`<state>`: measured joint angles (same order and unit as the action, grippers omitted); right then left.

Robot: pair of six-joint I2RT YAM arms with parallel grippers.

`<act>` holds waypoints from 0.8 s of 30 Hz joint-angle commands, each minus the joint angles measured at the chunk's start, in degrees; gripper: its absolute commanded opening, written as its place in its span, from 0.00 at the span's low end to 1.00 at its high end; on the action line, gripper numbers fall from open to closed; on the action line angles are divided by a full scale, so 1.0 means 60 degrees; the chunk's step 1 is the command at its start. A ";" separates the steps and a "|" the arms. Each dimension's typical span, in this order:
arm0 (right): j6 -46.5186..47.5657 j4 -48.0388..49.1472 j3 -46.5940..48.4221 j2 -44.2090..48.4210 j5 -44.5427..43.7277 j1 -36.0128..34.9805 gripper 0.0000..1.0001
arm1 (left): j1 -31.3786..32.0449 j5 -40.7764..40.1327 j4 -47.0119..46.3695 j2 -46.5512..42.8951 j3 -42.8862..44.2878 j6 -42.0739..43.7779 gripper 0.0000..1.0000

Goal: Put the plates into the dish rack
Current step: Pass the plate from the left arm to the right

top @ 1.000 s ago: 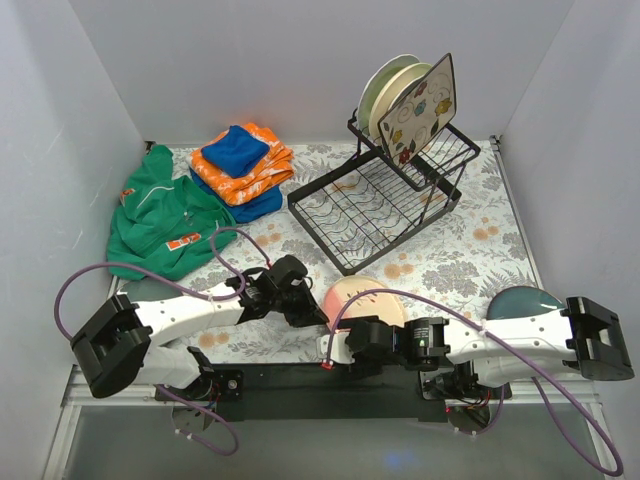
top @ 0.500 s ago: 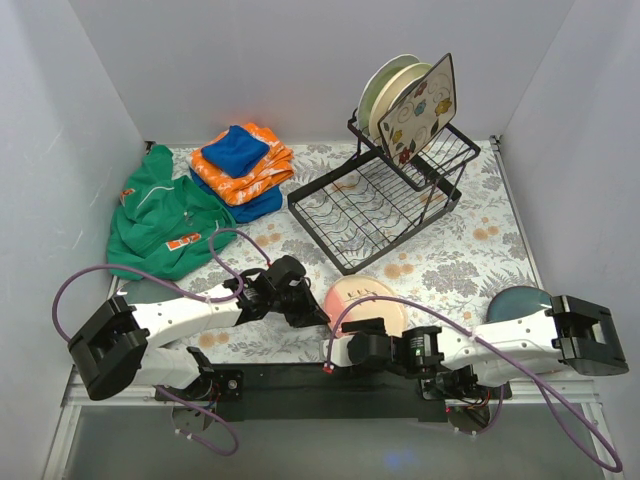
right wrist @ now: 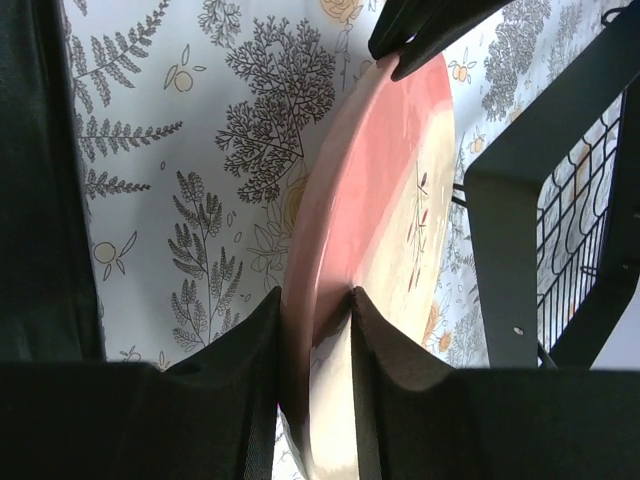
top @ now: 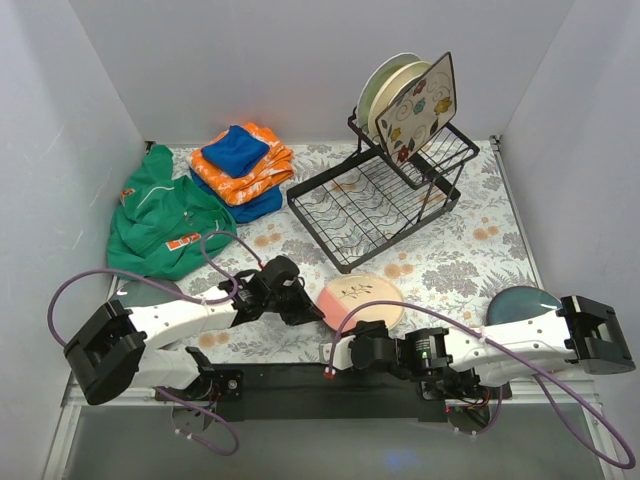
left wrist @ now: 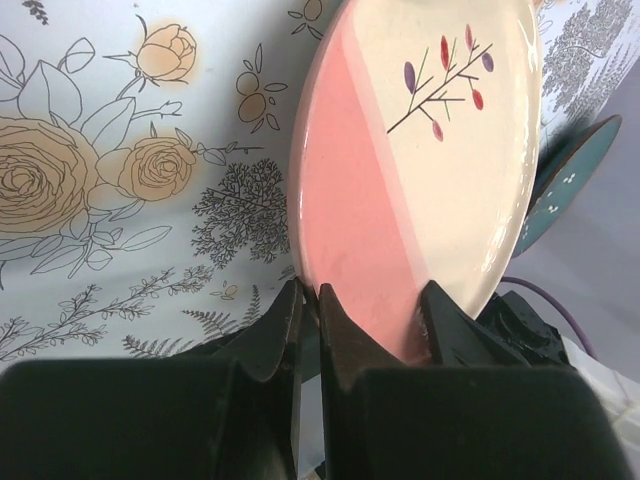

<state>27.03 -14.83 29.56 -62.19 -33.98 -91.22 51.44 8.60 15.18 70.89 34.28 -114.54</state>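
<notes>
The pink-and-cream plate is tilted up near the front of the table, held between both arms. My left gripper is shut, its tips pinching the plate's left rim. My right gripper is shut on the plate's near rim. The black wire dish rack stands behind. Its raised section holds a square flowered plate and two round plates, one pale green and one cream. A dark teal plate lies at the right, partly hidden by the right arm.
A green garment lies at the left. Folded orange and blue cloths sit behind it. White walls close in the flowered tablecloth on three sides. The rack's lower tray faces the held plate.
My right gripper has closed onto the plate's near rim. The plate now stands more tilted and a little farther from the table's front edge. The left gripper stays shut at its rim.
</notes>
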 commanded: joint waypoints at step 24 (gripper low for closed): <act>-0.1457 -0.0883 0.1020 -0.0020 0.2908 0.0905 0.09 | 0.0743 -0.1081 -0.4565 0.0445 -0.1217 -0.3965 0.56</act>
<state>25.41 -17.04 34.17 -62.65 -28.05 -87.13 54.98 6.85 -6.98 72.20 24.91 -114.89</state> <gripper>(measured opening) 0.334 0.560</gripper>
